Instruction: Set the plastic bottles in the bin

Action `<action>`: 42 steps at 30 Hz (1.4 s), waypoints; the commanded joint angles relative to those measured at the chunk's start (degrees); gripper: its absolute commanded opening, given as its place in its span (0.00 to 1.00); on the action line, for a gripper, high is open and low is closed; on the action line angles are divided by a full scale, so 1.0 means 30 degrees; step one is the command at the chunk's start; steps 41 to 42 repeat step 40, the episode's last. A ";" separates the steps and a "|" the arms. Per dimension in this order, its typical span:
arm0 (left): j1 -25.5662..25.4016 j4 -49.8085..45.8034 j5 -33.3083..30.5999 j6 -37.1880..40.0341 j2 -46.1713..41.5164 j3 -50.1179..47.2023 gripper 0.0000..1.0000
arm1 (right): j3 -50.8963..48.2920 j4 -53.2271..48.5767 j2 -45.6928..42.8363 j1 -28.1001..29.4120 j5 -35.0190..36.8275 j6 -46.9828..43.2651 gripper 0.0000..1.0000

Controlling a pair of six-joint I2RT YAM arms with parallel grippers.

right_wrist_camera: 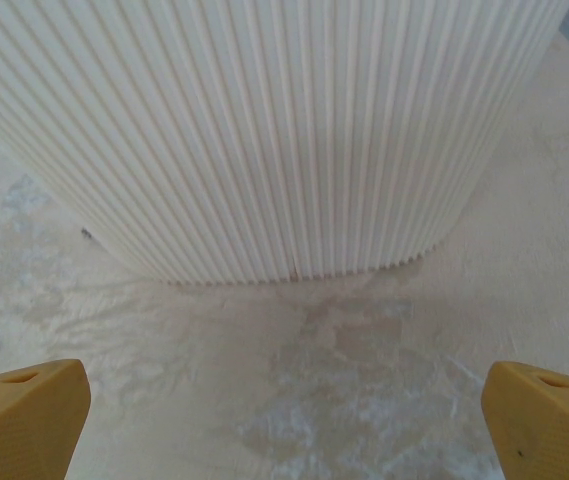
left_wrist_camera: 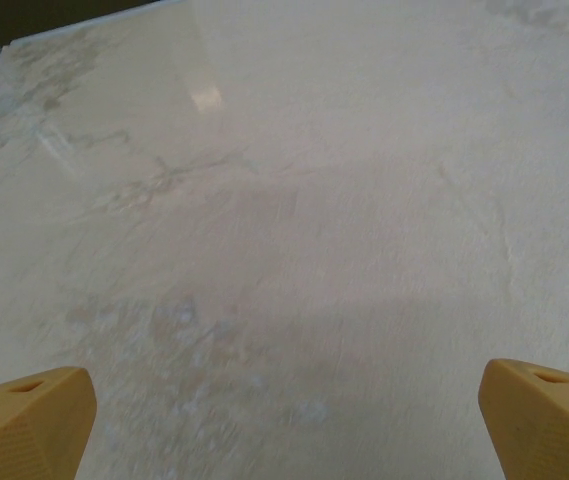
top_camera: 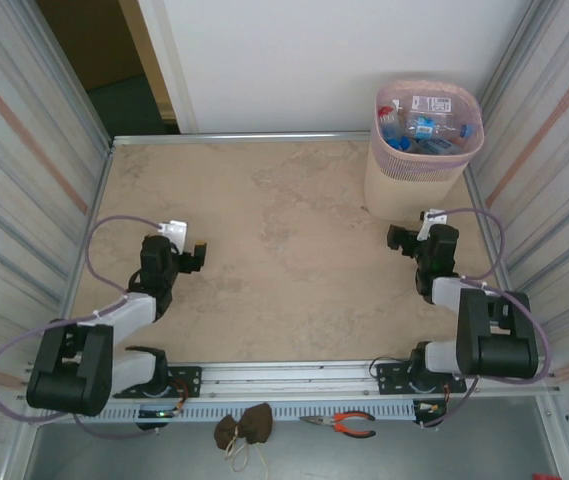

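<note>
The pale pink bin stands at the table's far right corner, its ribbed wall close in front of the right wrist camera. Several plastic bottles with blue and white labels lie piled inside it, up to the rim. My right gripper hovers low over the table just in front of the bin, open, with nothing between its yellow fingertips. My left gripper hovers over the left side of the table, open and empty over bare marble, its fingertips spread wide.
Corrugated metal walls close in the table on both sides, and a white wall runs behind it. Orange-handled pliers and a brown cloth lie on the shelf below the near rail. The beige marble tabletop is bare between the arms.
</note>
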 commanded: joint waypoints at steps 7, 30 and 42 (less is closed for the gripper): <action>0.1460 0.5637 0.3477 -0.0213 0.3843 0.0721 0.99 | 0.0290 0.3882 0.2938 0.0008 -0.0679 0.0213 0.99; 0.2502 0.4512 0.3954 -0.1299 0.5528 0.2187 0.99 | 0.1077 0.2701 0.3140 0.0789 0.0553 -0.0319 0.99; 0.2507 0.4518 0.3997 -0.1355 0.5527 0.2187 0.99 | 0.1090 0.2638 0.3168 0.0726 0.0412 -0.0294 0.99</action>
